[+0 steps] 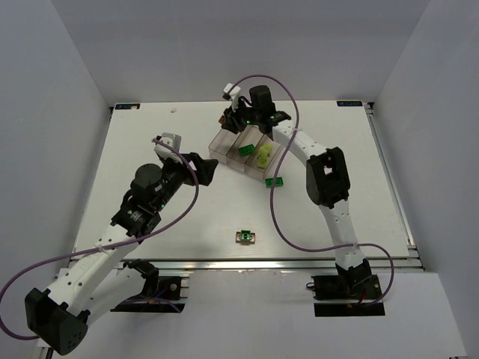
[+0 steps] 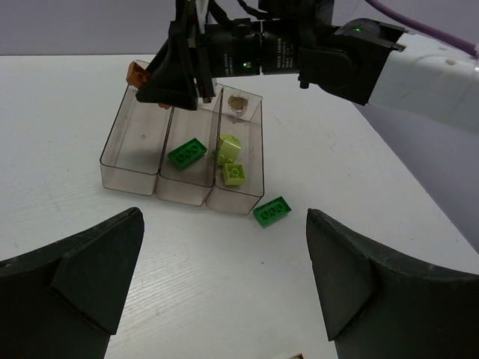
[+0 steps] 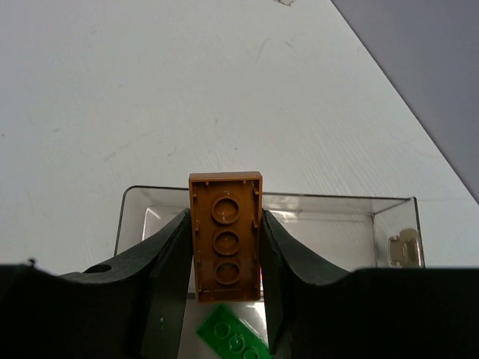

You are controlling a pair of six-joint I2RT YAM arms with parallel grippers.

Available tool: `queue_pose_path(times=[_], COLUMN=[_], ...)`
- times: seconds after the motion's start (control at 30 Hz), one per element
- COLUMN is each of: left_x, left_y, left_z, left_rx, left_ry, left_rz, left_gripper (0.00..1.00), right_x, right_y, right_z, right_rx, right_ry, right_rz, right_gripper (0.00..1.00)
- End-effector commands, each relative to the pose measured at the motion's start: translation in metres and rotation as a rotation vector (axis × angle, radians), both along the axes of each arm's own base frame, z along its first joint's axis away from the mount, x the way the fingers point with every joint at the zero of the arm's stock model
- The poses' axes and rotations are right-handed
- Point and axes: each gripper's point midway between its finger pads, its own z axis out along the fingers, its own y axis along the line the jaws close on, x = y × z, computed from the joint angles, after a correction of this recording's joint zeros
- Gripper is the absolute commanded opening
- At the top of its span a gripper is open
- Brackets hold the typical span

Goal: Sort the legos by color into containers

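The clear three-bin tray (image 1: 224,152) stands at the table's middle back. My right gripper (image 3: 224,224) is shut on an orange-brown brick (image 3: 226,235), held above the far end of the empty left bin (image 2: 131,146); the brick also shows in the top view (image 1: 224,118). The middle bin holds a bright green brick (image 2: 187,153). The right bin holds two yellow-green bricks (image 2: 230,147). Another green brick (image 2: 272,211) lies on the table by the tray's near right corner. My left gripper (image 2: 224,277) is open and empty, near the tray's front.
A small green-and-brown brick (image 1: 245,237) lies alone near the table's front edge. The right arm (image 1: 325,176) arcs over the table right of the tray. Grey walls close in the left, back and right sides.
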Motion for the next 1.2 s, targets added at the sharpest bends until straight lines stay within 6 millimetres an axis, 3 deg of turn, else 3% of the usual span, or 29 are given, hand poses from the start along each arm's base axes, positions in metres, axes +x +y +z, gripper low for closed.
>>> queue_pose_path(times=[0.0,0.07,0.23,0.4,0.47,0.63,0.73,0.77,0.83,0.87,0.93,0.97,1.03,1.07,1.1,1.13,1.17], left_x=[-0.001,-0.001,-0.002,-0.005,-0.005,-0.002,0.002,0.002,0.003,0.004,0.006,0.006,0.009,0.009,0.008,0.008,0.008], left_y=[0.003,0.003,0.004,0.004,0.004,0.004,0.005,0.006,0.006,0.006,0.007,0.007,0.009,0.01,0.009,0.008,0.006], left_z=[0.006,0.005,0.008,0.012,0.012,0.007,0.002,0.002,0.0,-0.002,-0.006,-0.009,-0.012,-0.012,-0.012,-0.013,-0.012], left_rx=[-0.002,-0.001,-0.001,-0.01,-0.008,0.021,0.038,0.039,0.043,0.046,0.048,0.047,0.042,0.039,0.035,0.03,0.023], left_ry=[-0.027,-0.026,-0.035,-0.049,-0.049,-0.04,-0.024,-0.025,-0.02,-0.017,-0.002,0.008,0.021,0.022,0.022,0.028,0.027], left_rz=[0.003,0.003,0.003,-0.001,-0.003,0.001,0.014,0.017,0.021,0.023,0.036,0.041,0.057,0.062,0.058,0.058,0.046], left_gripper=[0.98,0.98,0.98,0.98,0.98,0.98,0.98,0.98,0.98,0.98,0.98,0.98,0.98,0.98,0.98,0.98,0.98], right_x=[0.01,0.011,0.014,0.015,0.015,0.006,0.0,-0.001,-0.006,-0.009,-0.013,-0.017,-0.023,-0.029,-0.031,-0.042,-0.053], right_y=[0.015,0.022,0.031,0.031,0.031,0.032,0.03,0.029,0.026,0.024,0.018,0.014,0.0,-0.01,-0.02,-0.031,-0.044], right_z=[0.013,0.014,-0.008,-0.024,-0.027,-0.024,-0.016,-0.005,-0.005,0.009,0.009,0.029,0.025,0.053,0.058,0.041,0.076], right_rx=[0.0,0.004,-0.018,-0.04,-0.043,-0.028,-0.019,-0.011,-0.014,-0.004,-0.023,-0.015,-0.052,-0.04,-0.052,-0.075,-0.038], right_ry=[-0.094,-0.109,-0.105,-0.091,-0.087,-0.047,-0.032,-0.041,-0.029,-0.045,-0.041,-0.065,-0.058,-0.108,-0.122,-0.106,-0.153], right_rz=[0.008,0.012,0.014,0.006,0.004,0.025,0.03,0.029,0.027,0.026,0.012,0.006,-0.025,-0.04,-0.064,-0.073,-0.092], right_gripper=[0.04,0.09,0.15,0.35,0.43,0.48,0.54,0.56,0.63,0.64,0.64,0.64,0.67,0.68,0.71,0.76,0.83])
